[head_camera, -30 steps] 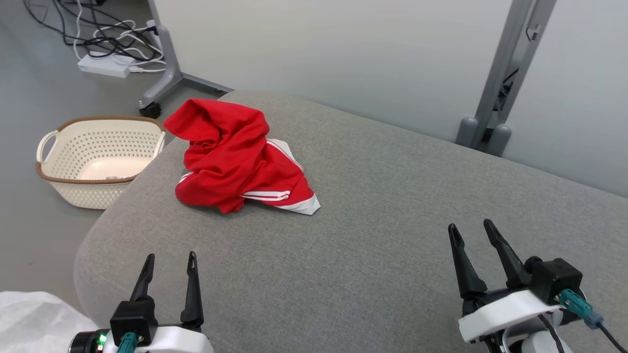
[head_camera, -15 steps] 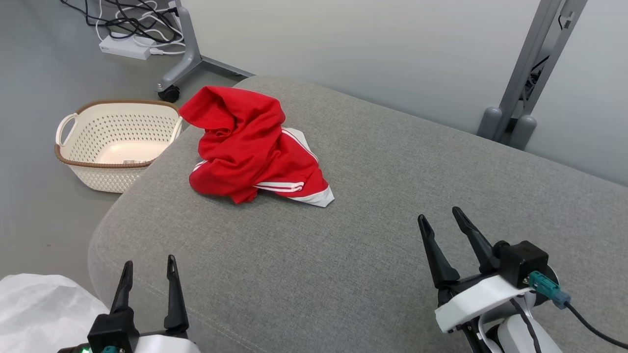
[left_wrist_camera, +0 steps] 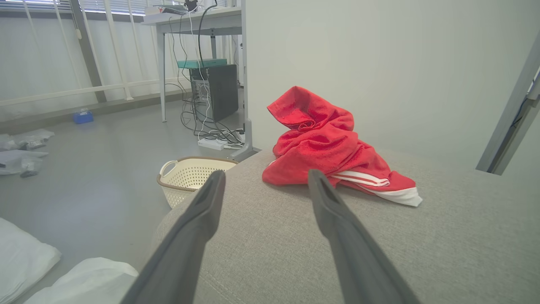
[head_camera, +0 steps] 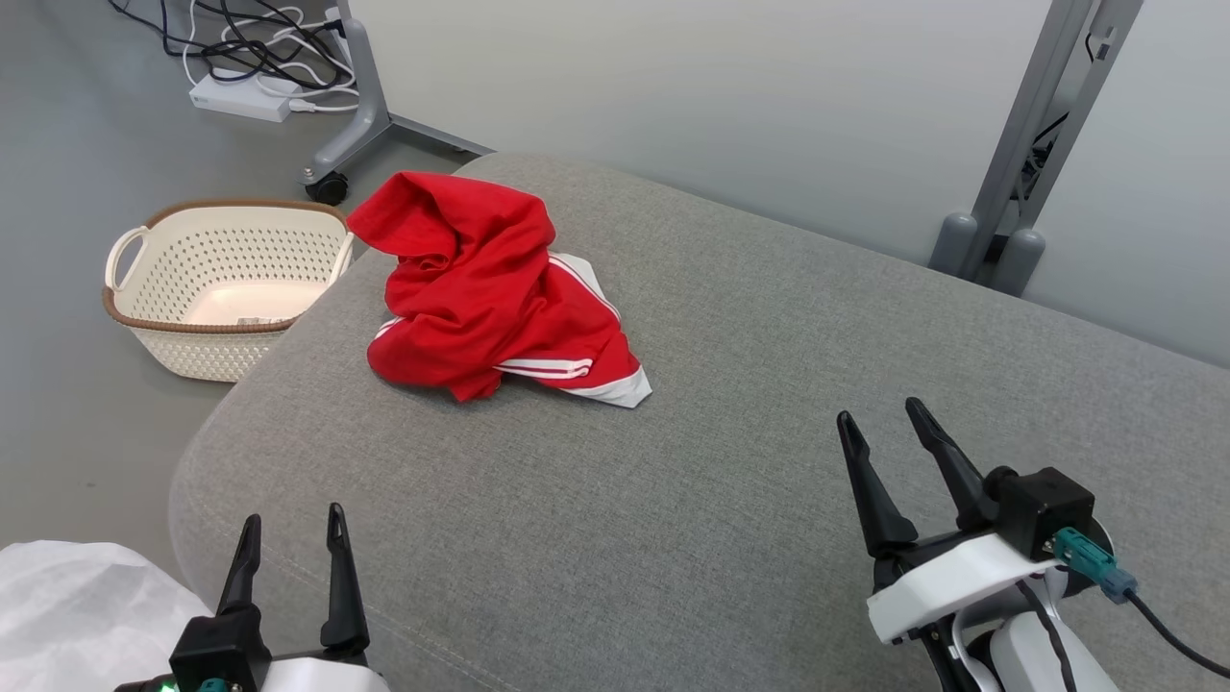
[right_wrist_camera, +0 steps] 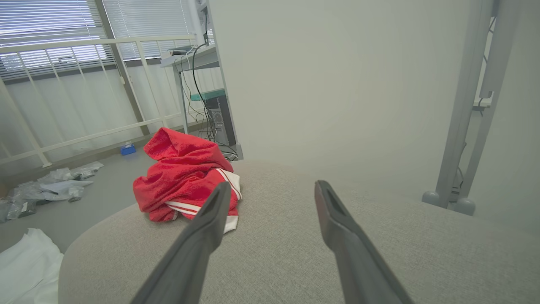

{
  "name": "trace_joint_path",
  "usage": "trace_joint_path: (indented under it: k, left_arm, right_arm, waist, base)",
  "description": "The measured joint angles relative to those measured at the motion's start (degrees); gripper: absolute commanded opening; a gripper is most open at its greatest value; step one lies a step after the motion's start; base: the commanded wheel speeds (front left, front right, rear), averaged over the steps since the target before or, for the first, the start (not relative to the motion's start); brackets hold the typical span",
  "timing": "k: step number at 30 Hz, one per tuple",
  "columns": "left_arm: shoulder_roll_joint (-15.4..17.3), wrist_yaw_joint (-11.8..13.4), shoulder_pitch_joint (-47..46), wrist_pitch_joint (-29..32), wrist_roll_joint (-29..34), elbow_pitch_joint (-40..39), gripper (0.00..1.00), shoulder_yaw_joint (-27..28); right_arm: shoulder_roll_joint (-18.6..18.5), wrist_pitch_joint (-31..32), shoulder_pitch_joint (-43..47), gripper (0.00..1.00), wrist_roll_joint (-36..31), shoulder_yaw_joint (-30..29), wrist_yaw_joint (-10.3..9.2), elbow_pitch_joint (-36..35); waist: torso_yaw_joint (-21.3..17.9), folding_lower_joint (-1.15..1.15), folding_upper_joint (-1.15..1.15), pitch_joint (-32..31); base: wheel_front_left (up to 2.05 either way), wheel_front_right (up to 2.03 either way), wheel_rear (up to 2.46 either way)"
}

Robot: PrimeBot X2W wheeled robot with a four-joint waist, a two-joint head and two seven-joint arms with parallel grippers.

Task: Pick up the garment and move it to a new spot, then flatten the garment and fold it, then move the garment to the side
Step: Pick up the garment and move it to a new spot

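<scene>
The red striped garment (head_camera: 480,288) sits crumpled at the grey cushion's (head_camera: 721,481) far left corner, near the floor basket (head_camera: 192,358), its long axis running from the raised peak at far left to the white hem at near right. Pickup not yet begun: left end effector (head_camera: 294,513) and right end effector (head_camera: 877,408) gape wide, empty, well apart from it. Next up, I'd say, is a reach forward-left.

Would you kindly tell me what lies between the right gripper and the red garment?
Bare grey cushion separates the right gripper from the garment, per the head view.
</scene>
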Motion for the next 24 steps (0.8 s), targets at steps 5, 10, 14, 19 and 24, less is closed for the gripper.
trace_joint_path:
  k: [5, 10, 14, 19, 24]
  left_arm:
    - [0.0, -1.9, -1.1, 0.0, -0.6, 1.3, 1.0, 0.1]
    - [0.0, -5.6, -7.5, 0.0, -0.5, 5.0, 1.0, 1.2]
    - [0.6, -9.0, -15.5, 0.0, -0.4, 9.4, 1.0, 2.5]
    - [3.0, -12.8, -27.0, 0.8, -2.8, 17.0, 1.0, 4.3]
    - [4.5, -14.9, -38.1, 12.7, -8.7, 25.0, 1.0, 5.9]
  right_arm:
    - [0.0, 0.0, 0.8, 1.0, -2.8, -3.0, 0.0, -1.1]
    - [-1.7, 0.0, 0.6, 1.0, -6.4, -6.5, 0.0, -4.5]
    - [-3.7, 0.0, 0.2, 1.0, -8.1, -7.6, 0.0, -7.3]
    - [-6.7, 0.0, -3.4, 1.0, -8.7, -6.3, 0.07, -9.5]
    - [-8.8, 0.0, -4.9, 1.0, -8.6, -5.5, 0.07, -10.7]
  waist:
    - [0.2, 0.0, 0.0, 0.8]
    - [0.4, 0.0, 0.0, 4.3]
    - [0.5, 0.0, 0.0, 7.4]
    - [-1.0, 0.0, 0.0, 12.2]
    - [-3.4, 0.0, 0.0, 16.3]
  base:
    - [0.0, 0.0, 0.0]
    - [0.0, 0.0, 0.0]
    - [0.0, 0.0, 0.0]
    - [0.0, 0.0, 0.0]
    - [0.0, 0.0, 0.0]
